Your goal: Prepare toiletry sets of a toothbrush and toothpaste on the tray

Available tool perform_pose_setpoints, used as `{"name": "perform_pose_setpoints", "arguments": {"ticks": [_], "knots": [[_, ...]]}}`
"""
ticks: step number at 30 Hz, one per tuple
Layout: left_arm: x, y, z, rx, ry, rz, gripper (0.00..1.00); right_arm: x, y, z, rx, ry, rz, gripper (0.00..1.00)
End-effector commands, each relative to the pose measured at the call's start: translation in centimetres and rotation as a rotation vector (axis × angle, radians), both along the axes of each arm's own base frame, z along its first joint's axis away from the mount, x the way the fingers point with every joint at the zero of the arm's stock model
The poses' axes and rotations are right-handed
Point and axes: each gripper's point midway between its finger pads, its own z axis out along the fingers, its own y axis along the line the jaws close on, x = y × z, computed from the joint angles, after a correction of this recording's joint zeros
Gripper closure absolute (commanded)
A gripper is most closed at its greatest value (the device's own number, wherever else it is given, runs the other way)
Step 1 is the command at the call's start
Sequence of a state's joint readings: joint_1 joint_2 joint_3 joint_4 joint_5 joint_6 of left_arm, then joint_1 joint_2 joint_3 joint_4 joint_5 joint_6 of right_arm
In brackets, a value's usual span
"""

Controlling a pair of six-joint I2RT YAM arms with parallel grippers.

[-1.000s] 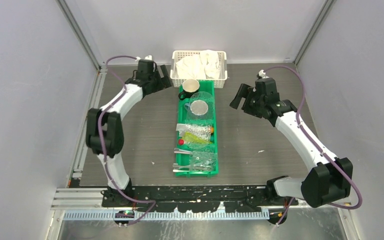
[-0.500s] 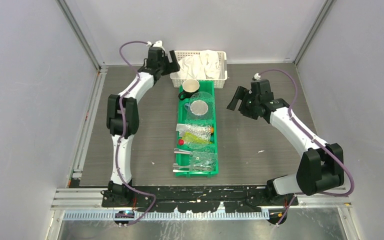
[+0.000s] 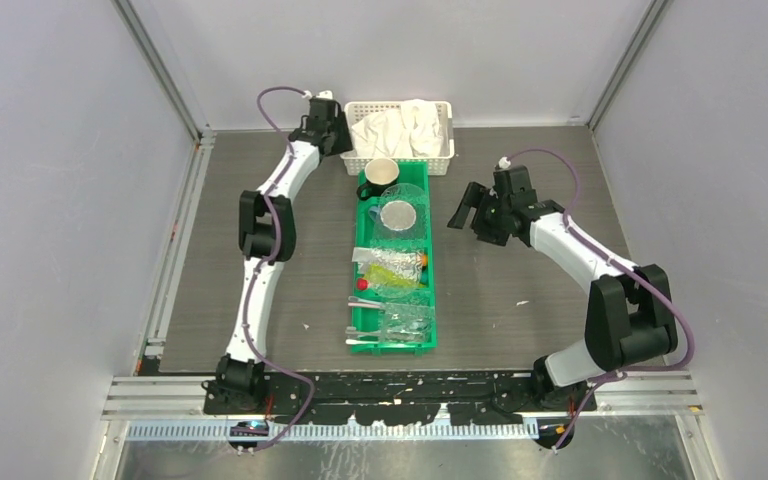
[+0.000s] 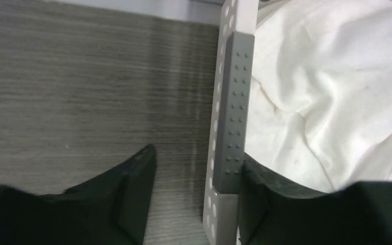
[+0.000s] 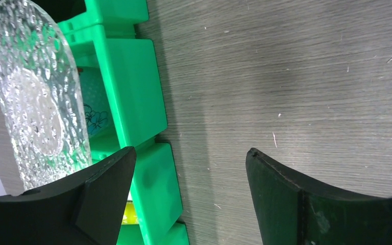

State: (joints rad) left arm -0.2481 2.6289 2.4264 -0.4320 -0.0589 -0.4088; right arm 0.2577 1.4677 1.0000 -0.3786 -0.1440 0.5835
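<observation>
The left gripper has pushed farther out over the table. The left gripper now reaches the far left corner of the white lattice basket, and the right gripper has drawn in toward the right side of the green bin. In the left wrist view the left jaws are about half open and closing, with the basket's left wall between them. One grey pad lies along the rim beside the white cloth, and nothing is clamped. The right jaws are wide and empty, over bare table just beside the bin's far end and near the glass plate.

No set looks started yet; this seems to be the reaching stage. The yellow-green toothpaste tube lies in a middle compartment. Clear plastic, possibly the tray, fills the near one. Slim handles at the bin's left edge look like toothbrushes.

Next, the left gripper needs to close on the basket's wall. The plate and the dark mug crowd the far end, and the compartment walls leave little room for open fingers.
</observation>
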Motion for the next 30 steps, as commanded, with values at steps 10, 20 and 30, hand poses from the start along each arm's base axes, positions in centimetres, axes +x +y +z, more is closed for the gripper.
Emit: {"name": "perform_pose_setpoints", "arguments": {"ticks": [10,20,30], "knots": [[-3.7,12.2,-2.4,0.04,0.201,0.327,0.99,0.3,1.2,-0.3,0.07,-0.015,0.029,0.16],[-8.1,25.2,0.0,0.039,0.232,0.704,0.99,0.3,1.7,-0.4,0.095,-0.012,0.041,0.18],[-9.8,32.0,0.1,-0.015,0.236,0.938,0.99,-0.3,1.8,-0.4,0.104,-0.012,0.055,0.2]]}}
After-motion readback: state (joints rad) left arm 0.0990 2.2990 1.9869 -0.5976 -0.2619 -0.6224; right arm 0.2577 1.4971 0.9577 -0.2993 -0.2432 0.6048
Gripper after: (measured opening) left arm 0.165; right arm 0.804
